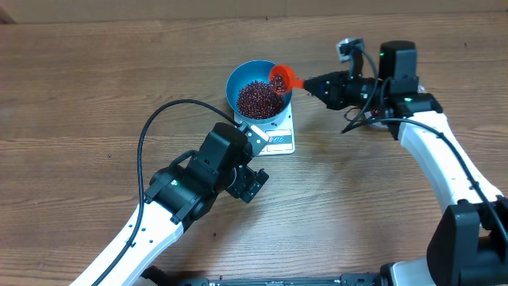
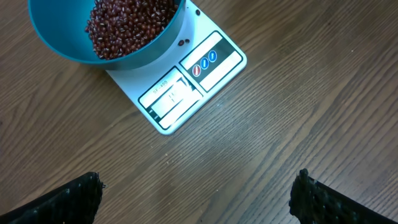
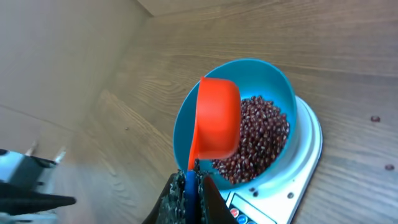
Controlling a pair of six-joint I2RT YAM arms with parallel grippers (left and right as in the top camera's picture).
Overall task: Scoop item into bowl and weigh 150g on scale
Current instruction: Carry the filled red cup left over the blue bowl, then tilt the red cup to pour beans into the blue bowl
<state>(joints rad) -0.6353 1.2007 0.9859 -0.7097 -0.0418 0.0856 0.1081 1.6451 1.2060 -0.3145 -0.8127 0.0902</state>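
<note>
— 2 arms were at work; how did each gripper stand?
— The left gripper [image 2: 199,202] hung over the wooden table [image 2: 311,112] with its jaws spread wide and nothing between them, near the display end of the scale [image 2: 193,81]. The right gripper [image 3: 186,198] was clamped tight on the handle [image 3: 188,182] of an orange scoop [image 3: 217,118].
— Where was that scoop?
— Over the blue bowl [image 1: 235,86], its cup tilted across the rim on the right arm's side.
— And the beans?
— A maroon heap of small red-brown beans [image 1: 255,99] lay inside the bowl, which sat on the white scale. A few loose beans [image 2: 182,42] rested on the scale's top, just beside the bowl.
— The reading?
— The display window [image 2: 171,96] faced the left arm, but its digits were too blurred to read.
</note>
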